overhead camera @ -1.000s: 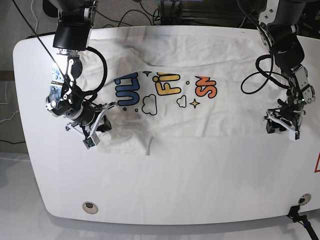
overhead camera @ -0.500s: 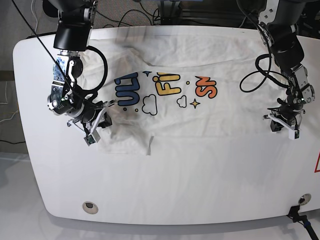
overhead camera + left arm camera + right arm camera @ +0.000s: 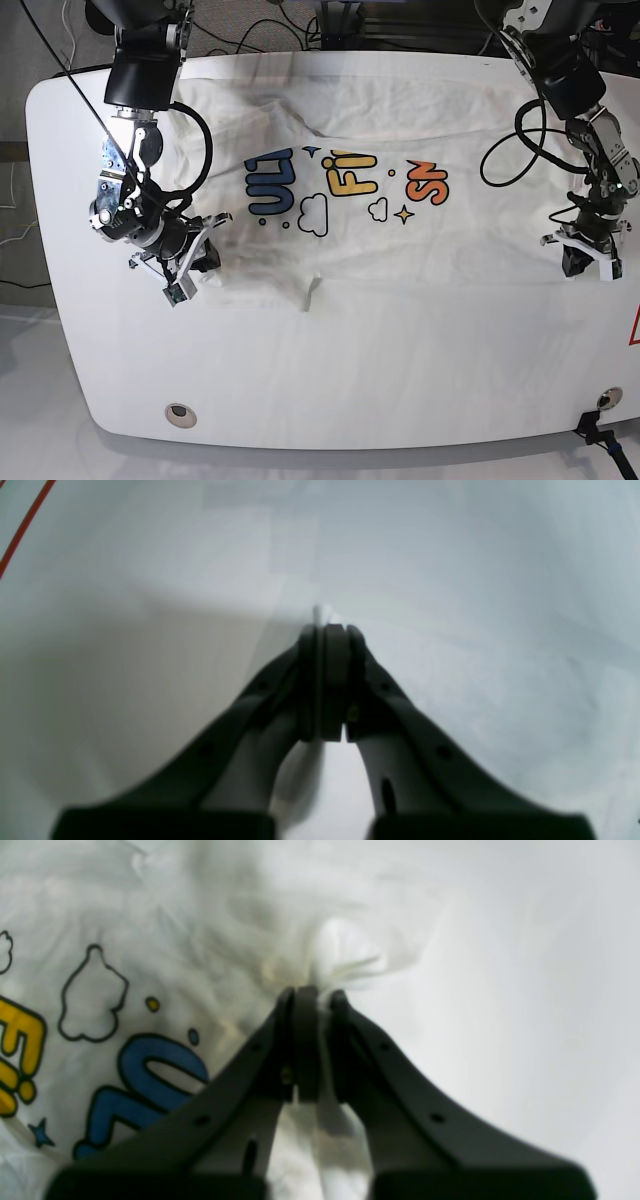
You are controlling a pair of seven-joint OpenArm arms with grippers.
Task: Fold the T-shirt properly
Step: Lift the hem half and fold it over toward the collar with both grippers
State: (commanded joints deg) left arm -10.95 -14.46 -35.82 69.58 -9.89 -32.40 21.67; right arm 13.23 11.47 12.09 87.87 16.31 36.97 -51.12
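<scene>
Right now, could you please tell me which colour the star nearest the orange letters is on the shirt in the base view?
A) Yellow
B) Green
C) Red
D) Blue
A: the star just beside the orange letters on the shirt is filled yellow inside a dark outline.

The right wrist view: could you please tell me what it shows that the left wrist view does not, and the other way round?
Only the right wrist view shows the shirt's print, with blue letters, yellow letters and a cloud outline, plus the right gripper.
Only the left wrist view shows a thin red line and the left gripper.
Both show white T-shirt fabric between dark fingers.
</scene>
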